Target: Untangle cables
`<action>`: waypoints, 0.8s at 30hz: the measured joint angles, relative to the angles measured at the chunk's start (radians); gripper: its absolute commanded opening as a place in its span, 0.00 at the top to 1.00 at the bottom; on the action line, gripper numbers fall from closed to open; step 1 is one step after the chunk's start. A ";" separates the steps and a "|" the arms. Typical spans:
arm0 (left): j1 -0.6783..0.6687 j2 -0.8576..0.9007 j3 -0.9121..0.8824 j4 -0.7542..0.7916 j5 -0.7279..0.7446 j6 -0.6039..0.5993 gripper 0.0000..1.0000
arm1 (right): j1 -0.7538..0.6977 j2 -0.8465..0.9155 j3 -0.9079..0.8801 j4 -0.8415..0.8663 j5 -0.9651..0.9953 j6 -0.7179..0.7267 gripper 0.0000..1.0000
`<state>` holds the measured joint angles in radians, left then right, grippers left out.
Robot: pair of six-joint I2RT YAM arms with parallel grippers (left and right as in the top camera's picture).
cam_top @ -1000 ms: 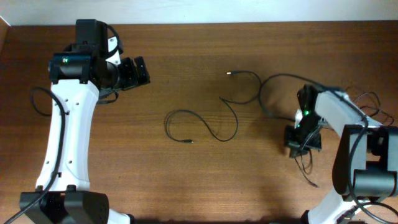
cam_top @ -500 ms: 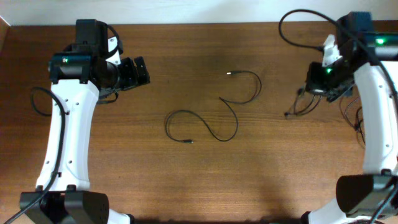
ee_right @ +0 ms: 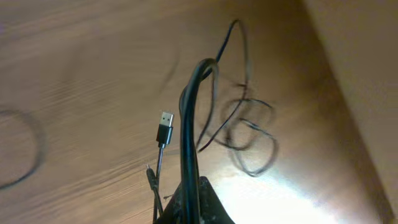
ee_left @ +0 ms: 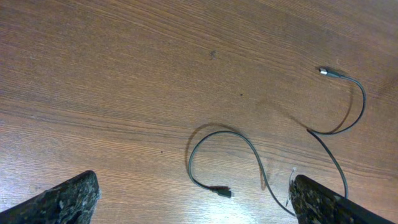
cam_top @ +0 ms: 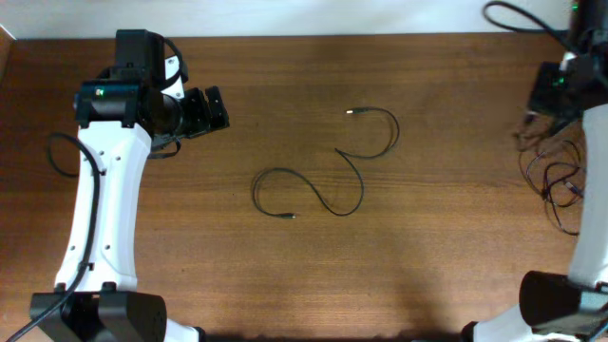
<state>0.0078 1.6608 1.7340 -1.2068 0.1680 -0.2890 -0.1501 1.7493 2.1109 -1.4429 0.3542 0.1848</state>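
One loose black cable (cam_top: 344, 163) lies in curves mid-table, its silver tip (cam_top: 350, 112) at the far end and a small plug (cam_top: 290, 218) at the near end. The left wrist view shows this cable (ee_left: 249, 146) ahead of my open left gripper (ee_left: 193, 205), whose fingers (ee_left: 62, 199) hold nothing. Over the left of the table my left gripper (cam_top: 217, 107) hovers apart from the cable. My right gripper (cam_top: 556, 90) is at the far right edge, shut on a bundle of cables (ee_right: 189, 130) that rises from its jaws. Tangled loops (cam_top: 551, 176) hang below it, with a USB plug (ee_right: 165, 126) dangling.
The brown wooden table (cam_top: 427, 275) runs to a pale wall at the far edge (cam_top: 380, 28). The right arm's white links (cam_top: 594, 190) run down the right border. Thick robot cabling (cam_top: 57, 157) loops beside the left arm.
My right arm has swung from the table's lower right up to the far right edge, carrying the tangled bundle with it. The loose middle cable and left arm stayed put.
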 measured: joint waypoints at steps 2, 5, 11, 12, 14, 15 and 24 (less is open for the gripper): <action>0.000 0.000 0.000 0.000 0.000 0.000 0.01 | -0.046 0.016 -0.001 0.000 0.023 0.022 0.96; 0.000 0.000 0.000 0.000 0.000 0.000 0.01 | -0.121 0.049 -0.021 0.002 0.039 0.042 0.96; 0.000 0.000 0.000 0.000 0.000 0.000 0.01 | -0.229 0.133 -0.061 0.008 0.026 0.052 0.92; 0.000 0.000 0.000 0.000 0.000 0.000 0.01 | -0.246 0.152 -0.066 0.008 0.007 0.051 0.91; 0.000 0.000 0.000 0.000 0.000 0.000 0.01 | -0.266 0.181 -0.069 0.009 -0.026 0.054 0.91; 0.000 0.000 0.000 0.000 0.000 0.000 0.01 | -0.274 0.195 -0.069 0.008 -0.042 0.055 0.92; 0.000 0.000 0.000 0.000 0.000 0.000 0.01 | -0.282 0.314 -0.073 0.021 -0.111 0.057 0.58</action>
<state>0.0078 1.6608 1.7340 -1.2072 0.1680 -0.2890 -0.4316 2.0628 2.0377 -1.4223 0.2428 0.2417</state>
